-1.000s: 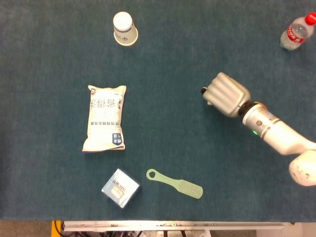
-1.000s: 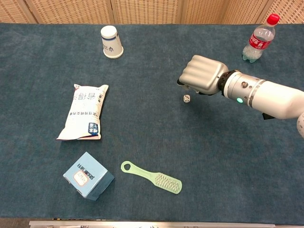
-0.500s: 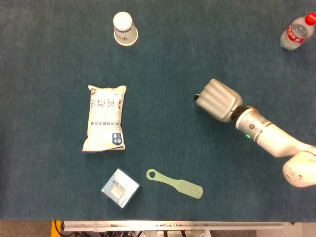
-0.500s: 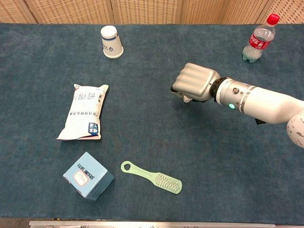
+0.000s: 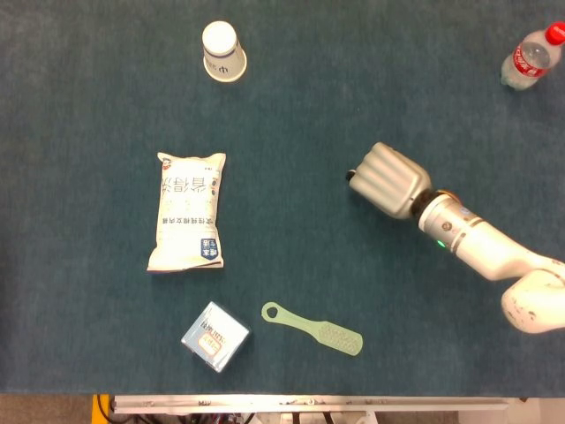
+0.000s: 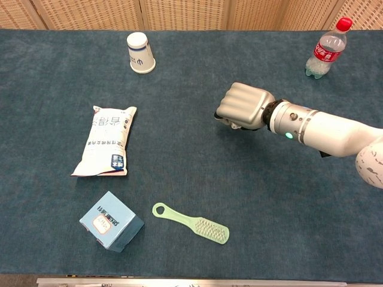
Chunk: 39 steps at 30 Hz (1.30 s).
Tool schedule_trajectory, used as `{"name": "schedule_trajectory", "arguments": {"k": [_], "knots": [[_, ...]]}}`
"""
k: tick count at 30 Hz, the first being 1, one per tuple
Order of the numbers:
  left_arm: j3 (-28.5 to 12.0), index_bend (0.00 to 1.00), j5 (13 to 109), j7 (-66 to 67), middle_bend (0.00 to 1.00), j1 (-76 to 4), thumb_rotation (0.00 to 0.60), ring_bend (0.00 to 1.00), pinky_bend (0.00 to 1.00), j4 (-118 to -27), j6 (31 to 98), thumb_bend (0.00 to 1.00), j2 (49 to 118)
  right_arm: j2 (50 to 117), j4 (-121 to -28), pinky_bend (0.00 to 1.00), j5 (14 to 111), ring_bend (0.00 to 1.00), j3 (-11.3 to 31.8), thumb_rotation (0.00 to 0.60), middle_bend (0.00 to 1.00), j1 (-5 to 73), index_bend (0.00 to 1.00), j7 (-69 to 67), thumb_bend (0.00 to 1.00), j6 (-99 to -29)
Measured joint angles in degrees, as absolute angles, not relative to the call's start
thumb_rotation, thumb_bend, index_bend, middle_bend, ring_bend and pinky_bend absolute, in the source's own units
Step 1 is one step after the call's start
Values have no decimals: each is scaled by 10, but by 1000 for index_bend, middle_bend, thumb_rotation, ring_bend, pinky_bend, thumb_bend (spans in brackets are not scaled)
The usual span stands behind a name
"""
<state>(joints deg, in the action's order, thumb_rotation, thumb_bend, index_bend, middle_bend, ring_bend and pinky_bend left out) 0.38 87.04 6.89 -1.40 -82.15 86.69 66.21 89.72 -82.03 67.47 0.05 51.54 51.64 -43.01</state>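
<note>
the right hand (image 5: 386, 177) is seen with its fingers curled down and inward, knuckles up, low over the dark blue surface (image 5: 291, 106). whether anything is grasped inside the curl cannot be told, since the underside of the hand is hidden in both views; in the chest view the right hand (image 6: 242, 106) covers whatever lies directly beneath it. the silver forearm (image 5: 477, 243) is stretched away from the hand toward the near right edge. the left hand is not seen in either view.

outward from the hand, a light green brush (image 5: 312, 329) is found nearer the robot and to the hand's left, lying flat, apart from it, with its ringed handle end pointed away from the hand. just beyond the brush, further left, a small blue box (image 5: 214, 336) is set on the surface, close to the brush but not touching it. a white snack bag (image 5: 188, 210) with printed text is laid flat well to the hand's left, about level with it. farther away and to the left, a white paper cup (image 5: 222, 51) is stood upside down. a plastic bottle (image 5: 531, 56) with a red cap and red label is placed well beyond the hand, to its right, at the far corner.
</note>
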Motion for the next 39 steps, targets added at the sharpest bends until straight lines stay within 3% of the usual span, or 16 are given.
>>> {"name": "schedule_trajectory", "arguments": {"k": [39], "knots": [[2,365,864,82,275,-15,600,219,374,-825,860,0,663,844,-885,954,601,939,-40,600,915,514,527,559,1000,-488]]}}
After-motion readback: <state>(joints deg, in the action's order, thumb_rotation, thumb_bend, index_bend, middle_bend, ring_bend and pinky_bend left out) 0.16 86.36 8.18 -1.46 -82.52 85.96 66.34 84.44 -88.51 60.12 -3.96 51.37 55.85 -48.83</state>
